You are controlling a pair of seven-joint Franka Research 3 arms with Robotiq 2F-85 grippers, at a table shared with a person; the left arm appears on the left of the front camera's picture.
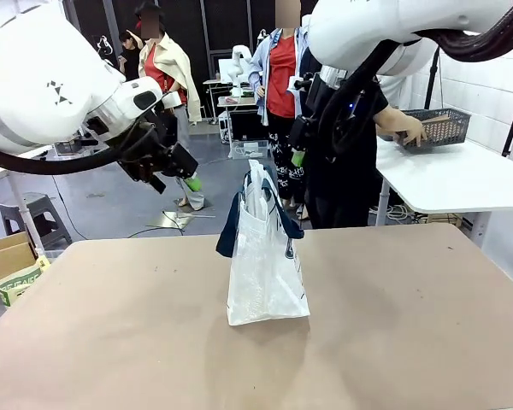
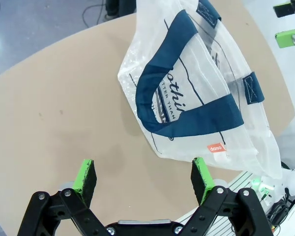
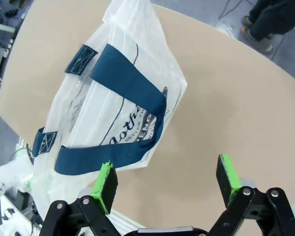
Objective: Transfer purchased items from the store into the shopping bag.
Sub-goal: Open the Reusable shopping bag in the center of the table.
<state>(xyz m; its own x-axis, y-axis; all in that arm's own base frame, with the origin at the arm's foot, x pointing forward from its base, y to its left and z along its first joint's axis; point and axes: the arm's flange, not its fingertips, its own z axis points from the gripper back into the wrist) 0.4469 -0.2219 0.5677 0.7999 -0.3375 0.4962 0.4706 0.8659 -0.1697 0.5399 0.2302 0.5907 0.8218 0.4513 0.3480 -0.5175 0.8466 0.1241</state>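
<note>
Both pairs of jaws stand wide apart and hold nothing. The left gripper and the right gripper hang in the air on either side of the translucent whitish plastic shopping bag with navy blue strap handles. The bag stands upright near the middle of the tan table, well apart from both grippers.

From the front, the left gripper sits up and to the left of the bag and the right gripper above its right side. The left wrist view catches a small orange label low on the bag. The right wrist view shows the bag's other face. Across the table, a person's hand rests at a dark grey mesh basket on a white side table.
</note>
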